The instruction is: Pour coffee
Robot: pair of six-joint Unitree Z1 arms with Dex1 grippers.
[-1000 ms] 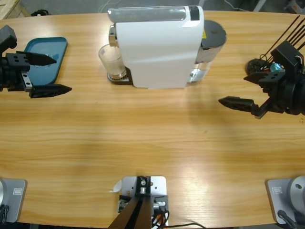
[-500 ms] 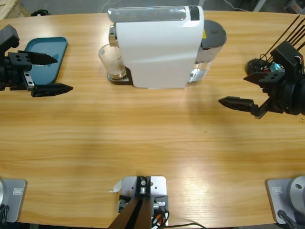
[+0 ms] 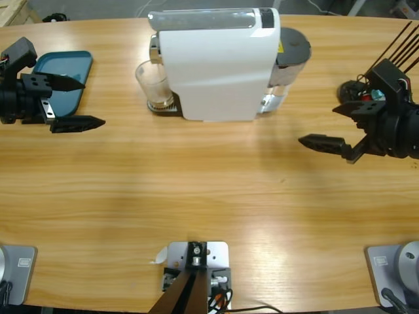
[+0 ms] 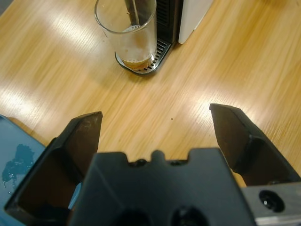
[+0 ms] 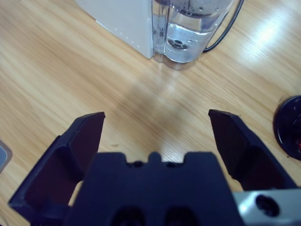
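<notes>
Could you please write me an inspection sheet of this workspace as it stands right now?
Surface: long wooden table, bare across the middle.
Job's things: clear drinking glass upright on the drip grille of the white capsule coffee machine; a shallow layer of brown coffee in its bottom.
Clutter: teal plastic tray at one end, with a wet patch; round black object at the other end.
Grippers: left gripper open, empty, beside the tray, aimed at the glass; right gripper open, empty, facing the machine's clear water tank.
Cables: black cord behind the tank.
Surroundings: grey floor and a wooden crate beyond the far edge.
</notes>
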